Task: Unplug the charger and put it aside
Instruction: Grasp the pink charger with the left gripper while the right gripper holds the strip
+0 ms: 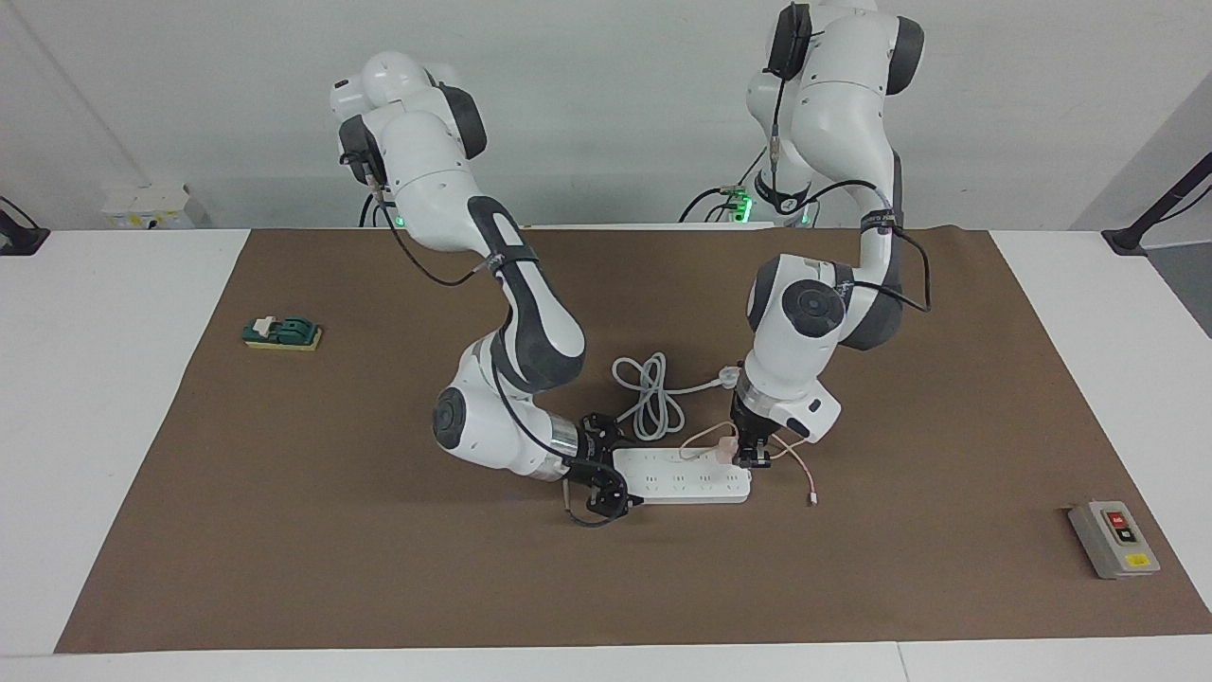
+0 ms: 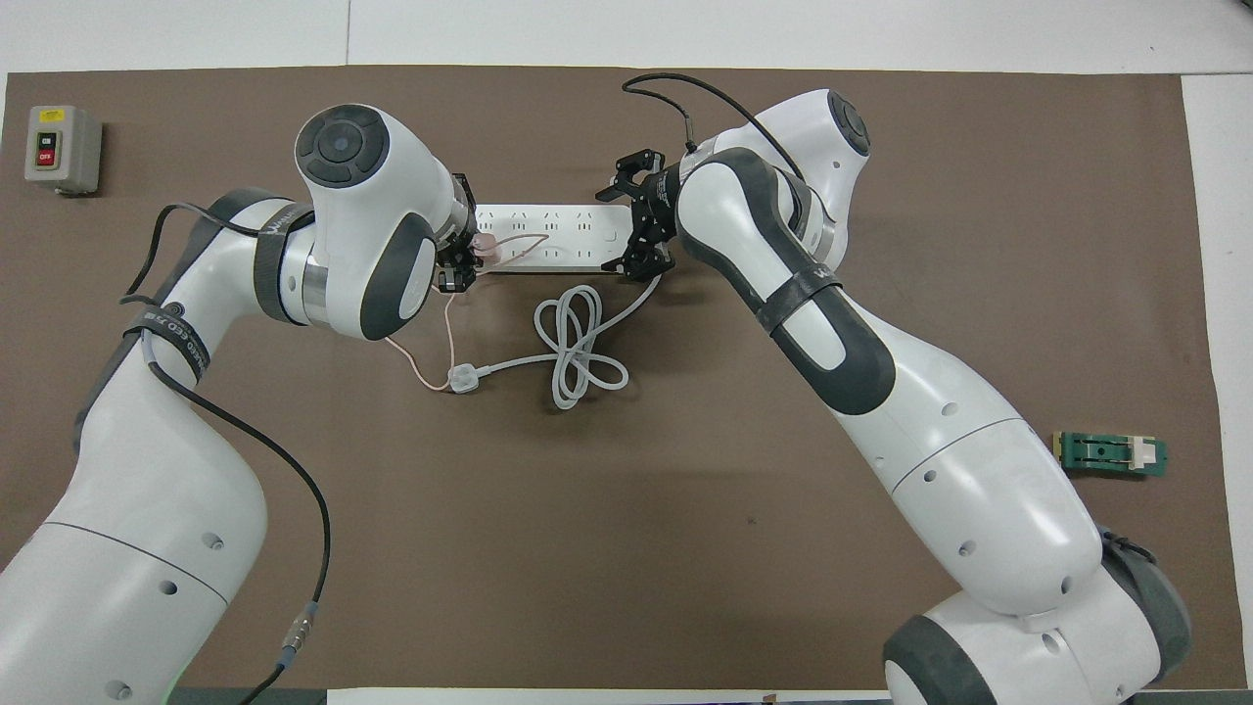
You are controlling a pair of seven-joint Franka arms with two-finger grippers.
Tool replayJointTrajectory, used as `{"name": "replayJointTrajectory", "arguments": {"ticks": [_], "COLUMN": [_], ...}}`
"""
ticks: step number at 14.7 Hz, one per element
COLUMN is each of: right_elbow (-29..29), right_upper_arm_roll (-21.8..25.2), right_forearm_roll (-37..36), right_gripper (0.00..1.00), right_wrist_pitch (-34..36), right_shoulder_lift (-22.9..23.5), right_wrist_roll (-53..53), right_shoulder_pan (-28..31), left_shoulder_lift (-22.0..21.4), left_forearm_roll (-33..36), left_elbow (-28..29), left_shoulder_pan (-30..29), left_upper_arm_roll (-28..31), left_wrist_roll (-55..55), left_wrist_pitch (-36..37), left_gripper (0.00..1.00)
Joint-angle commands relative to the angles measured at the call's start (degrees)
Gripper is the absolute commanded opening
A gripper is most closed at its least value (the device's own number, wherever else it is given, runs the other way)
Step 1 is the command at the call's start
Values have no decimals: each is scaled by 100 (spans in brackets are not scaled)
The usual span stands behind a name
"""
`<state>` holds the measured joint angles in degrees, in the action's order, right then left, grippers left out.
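Charger: pale pink cube seated in the power strip, at the end toward my left arm.
Table: brown mat carrying everything listed.
Power strip: white, lying flat mid-table; its thick white cord coils nearer to the robots.
Grey switch box: toward my left arm's end.
Green block: toward my right arm's end.
Left claw: narrow, fingers pinched on the charger.
Right claw: spread wide across the strip's other end.
Pink cable: thin, trailing from the charger onto the mat.
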<state>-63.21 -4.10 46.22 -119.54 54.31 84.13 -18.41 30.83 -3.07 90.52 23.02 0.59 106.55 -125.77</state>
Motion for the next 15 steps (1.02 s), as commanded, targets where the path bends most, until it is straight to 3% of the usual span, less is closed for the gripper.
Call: {"name": "replayJointTrajectory", "arguments": {"ticks": [1,10,12,14,15], "right_elbow": [187,108,64,46,37], "right_upper_arm_roll": [-152,-135,-144,-144,-144], "right_forearm_roll": [80,-139,-122,-95,-113], "right_gripper": [100,98,81,30,24], "right_wrist_pitch": [291,-235,-437,-456,-456], "right_shoulder_lift": [133,212,212,212,212], "right_wrist_roll": [-134,-538,-538,-538,-547], "right_shoulder_pan": [31,-83,-83,-75,-83], "left_shoulder_lift": [-166,-166,-166,-166,-166], "left_forearm_roll": [96,96,96,96,96], "left_elbow": [221,230,230,230,230], "left_shoulder_pan": [88,80,71,62,53], "left_upper_arm_roll": [81,81,90,81,81], "left_wrist_roll": [103,94,94,94,85], "left_wrist_pitch": [-176,-202,-211,-211,-211], "left_gripper": [0,0,0,0,0]}}
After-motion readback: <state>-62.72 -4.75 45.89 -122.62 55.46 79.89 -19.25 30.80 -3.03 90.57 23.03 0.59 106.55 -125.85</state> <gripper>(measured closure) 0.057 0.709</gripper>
